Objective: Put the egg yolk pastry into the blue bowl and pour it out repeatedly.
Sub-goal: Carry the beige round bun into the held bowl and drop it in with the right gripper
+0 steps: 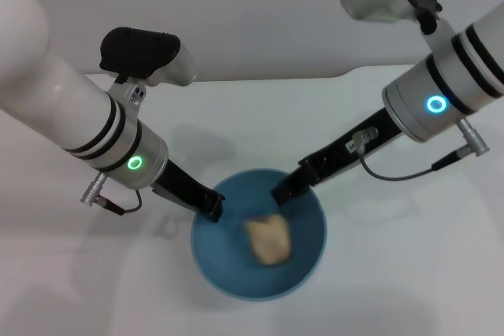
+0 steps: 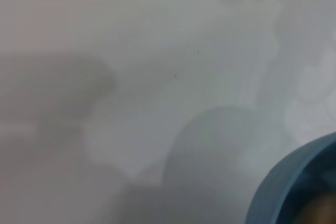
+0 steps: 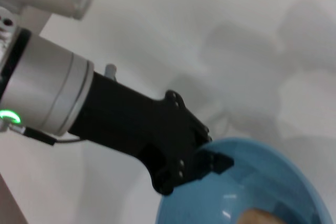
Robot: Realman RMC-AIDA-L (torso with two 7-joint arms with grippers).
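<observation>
Egg yolk pastry (image 1: 268, 241) lies inside blue bowl (image 1: 309, 261) on white table. Left gripper (image 1: 213, 207) apparently clamps bowl's left rim; right gripper (image 1: 282, 193) sits at back rim, finger state can't be told.

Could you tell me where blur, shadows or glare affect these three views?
Head view: the pastry in the bowl looks smeared, while the left hand at the rim stays crisp; soft arm shadows fall on the table. Left wrist view: everything is out of focus, with broad grey shadows. Right wrist view: small glare spots on the bowl's inside, blurred shadows behind.
</observation>
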